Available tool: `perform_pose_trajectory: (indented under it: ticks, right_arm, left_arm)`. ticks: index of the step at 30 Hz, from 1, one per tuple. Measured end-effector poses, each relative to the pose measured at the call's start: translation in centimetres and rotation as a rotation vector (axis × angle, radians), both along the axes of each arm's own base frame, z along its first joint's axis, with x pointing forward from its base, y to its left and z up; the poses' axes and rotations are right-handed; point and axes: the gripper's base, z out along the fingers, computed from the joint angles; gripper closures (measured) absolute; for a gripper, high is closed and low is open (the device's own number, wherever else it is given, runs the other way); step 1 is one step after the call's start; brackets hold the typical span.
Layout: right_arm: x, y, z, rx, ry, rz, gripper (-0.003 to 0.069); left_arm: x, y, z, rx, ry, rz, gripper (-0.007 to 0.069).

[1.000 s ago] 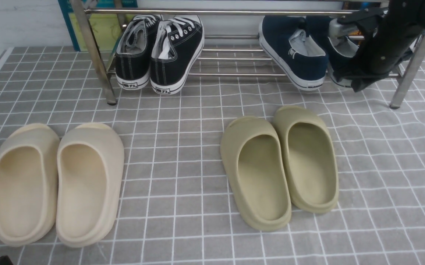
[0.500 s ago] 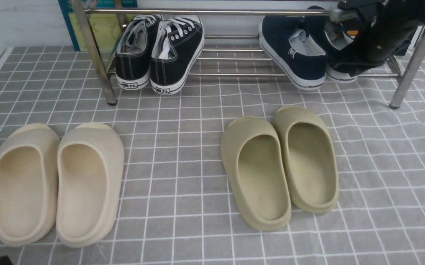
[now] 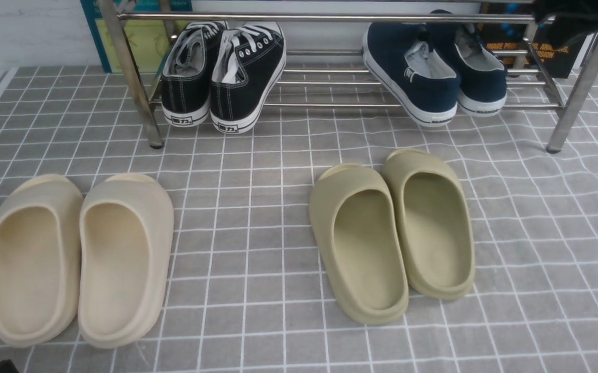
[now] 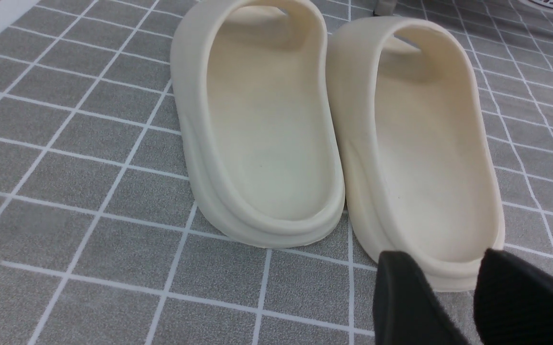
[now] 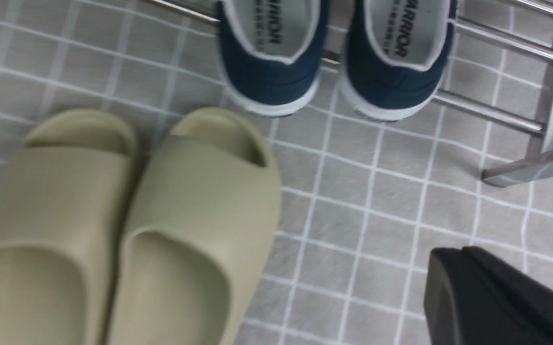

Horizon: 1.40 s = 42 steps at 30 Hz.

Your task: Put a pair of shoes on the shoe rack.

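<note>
Both navy slip-on shoes (image 3: 418,77) (image 3: 477,67) stand side by side on the right part of the silver shoe rack (image 3: 330,105), heels toward me. They also show in the right wrist view (image 5: 271,72) (image 5: 396,76), resting on the rack's bars (image 5: 487,112). My right gripper (image 5: 453,254) is shut and empty, hanging above the cloth in front of the shoes. Only a dark bit of the right arm (image 3: 573,18) shows at the front view's top right corner. My left gripper (image 4: 446,256) is open and holds nothing, just short of a cream slide's heel (image 4: 424,158).
Black lace-up sneakers (image 3: 226,72) sit on the rack's left part. Olive slides (image 3: 392,233) lie on the grey checked cloth in front of the navy shoes, cream slides (image 3: 81,259) at the near left. The rack's right leg (image 3: 573,98) stands at the far right.
The right arm has lifted up and away from the right navy shoe, out of the top right corner. That shoe now stands uncovered on the rack. The left arm has not moved.
</note>
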Motion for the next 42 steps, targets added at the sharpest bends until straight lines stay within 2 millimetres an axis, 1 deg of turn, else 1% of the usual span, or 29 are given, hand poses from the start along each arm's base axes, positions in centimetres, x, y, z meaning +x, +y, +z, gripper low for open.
perform_pose_trajectory:
  ticks: [1,2,3,4,5,6,7,8,9,11,12,15,19,22,23,24,26,28,42]
  right_arm:
    - [-2.1,0.1,1.0,0.031,-0.027,0.018,0.0659]
    - [-3.1,0.1,1.1,0.045,-0.035,0.023,0.0659]
    - [-5.2,0.0,2.1,0.072,-0.082,0.024,0.0659]
    - [-6.4,-0.1,2.3,0.084,-0.101,0.023,0.0659]
    - [-6.7,-0.1,2.0,0.086,-0.093,0.022,0.0659]
    - [-9.2,-0.3,2.2,0.108,-0.126,0.019,0.0657]
    - [-10.8,-0.4,2.2,0.118,-0.144,0.017,0.0656]
    - [-11.4,-0.5,2.5,0.123,-0.164,0.016,0.0655]
    - [-13.9,-0.7,2.2,0.134,-0.185,0.013,0.0654]
    - [-16.6,-1.1,1.7,0.140,-0.223,0.006,0.0654]
    - [-17.7,-1.2,1.2,0.140,-0.229,0.004,0.0654]
    - [-22.3,-1.8,0.6,0.145,-0.330,-0.005,0.0652]
    - [-27.1,-2.5,-0.1,0.164,-0.485,-0.016,0.0650]
    - [-30.0,-2.9,-0.7,0.179,-0.608,-0.024,0.0650]
    - [-30.0,-2.9,-0.8,0.178,-0.606,-0.025,0.0650]
    - [-31.0,-3.1,-1.0,0.180,-0.644,-0.026,0.0649]
    - [-32.2,-3.2,-1.3,0.184,-0.681,-0.026,0.0646]
    - [-32.5,-3.3,-1.4,0.185,-0.691,-0.026,0.0646]
    - [-32.7,-3.2,-2.0,0.179,-0.652,-0.020,0.0631]
  left_arm:
    - [0.0,0.0,0.0,0.000,0.000,0.000,0.0386]
    - [0.0,0.0,0.0,0.000,0.000,0.000,0.0386]
    - [0.0,0.0,0.0,0.000,0.000,0.000,0.0386]
    - [0.0,0.0,0.0,0.000,0.000,0.000,0.0386]
    - [0.0,0.0,0.0,0.000,0.000,0.000,0.0386]
    - [0.0,0.0,0.0,0.000,0.000,0.000,0.0386]
    - [0.0,0.0,0.0,0.000,0.000,0.000,0.0386]
    - [0.0,0.0,0.0,0.000,0.000,0.000,0.0386]
    - [0.0,0.0,0.0,0.000,0.000,0.000,0.0386]
    - [0.0,0.0,0.0,0.000,0.000,0.000,0.0386]
    - [0.0,0.0,0.0,0.000,0.000,0.000,0.0386]
    - [0.0,0.0,0.0,0.000,0.000,0.000,0.0386]
    - [0.0,0.0,0.0,0.000,0.000,0.000,0.0386]
    - [0.0,0.0,0.0,0.000,0.000,0.000,0.0386]
    - [0.0,0.0,0.0,0.000,0.000,0.000,0.0386]
    - [0.0,0.0,0.0,0.000,0.000,0.000,0.0386]
    - [0.0,0.0,0.0,0.000,0.000,0.000,0.0386]
    - [0.0,0.0,0.0,0.000,0.000,0.000,0.0386]
    - [0.0,0.0,0.0,0.000,0.000,0.000,0.0386]
